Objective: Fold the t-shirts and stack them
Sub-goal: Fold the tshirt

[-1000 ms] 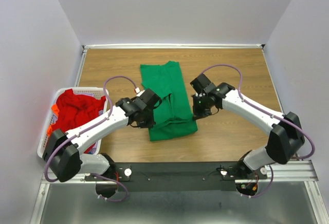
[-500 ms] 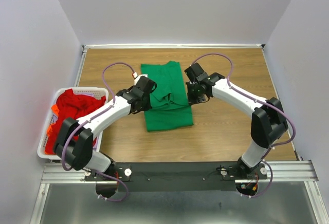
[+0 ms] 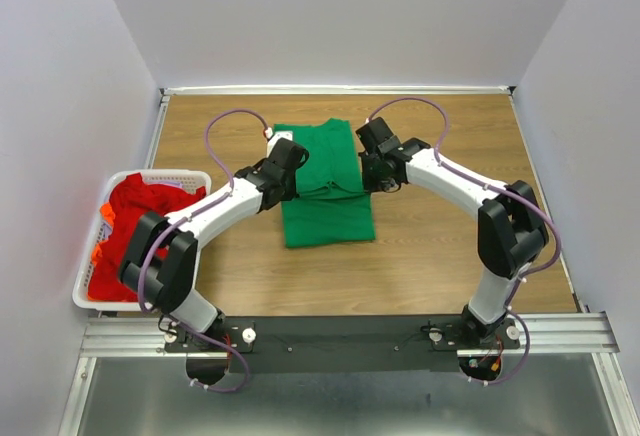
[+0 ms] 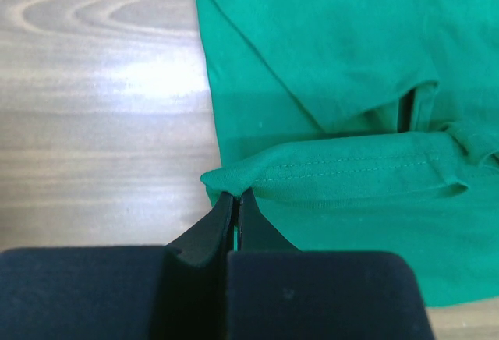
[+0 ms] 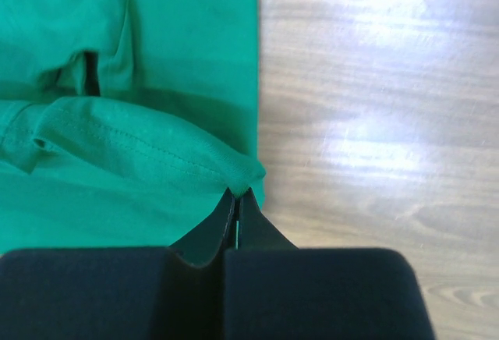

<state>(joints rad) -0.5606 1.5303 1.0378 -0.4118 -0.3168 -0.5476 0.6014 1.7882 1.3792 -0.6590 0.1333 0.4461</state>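
From above, we see the green t-shirt [image 3: 325, 206] lying near the middle of the wooden table [image 3: 450, 246], folded into a long panel that runs away from the arm bases. The left gripper [image 3: 285, 171] sits at the shirt's left edge and the right gripper [image 3: 372, 171] at its right edge. Both are about halfway along the cloth and face each other across it. At the table's left edge a white slatted basket [image 3: 150, 173] holds the red t-shirts [image 3: 140, 216], with a bit of orange cloth [image 3: 98, 253] showing on the basket's left side. In the left wrist view, we find the two fingers pressed tight together with a corner of the green fabric pinched between their tips. A stitched hem [image 4: 351, 170] runs off to the right from that pinch, standing a little above the layer beneath, and bare wood fills the left of the picture. In the right wrist view, we see the mirror of this: the fingers are closed on the shirt's right-hand corner, the hem trails away to the left in a soft fold, and bare wood lies to the right.
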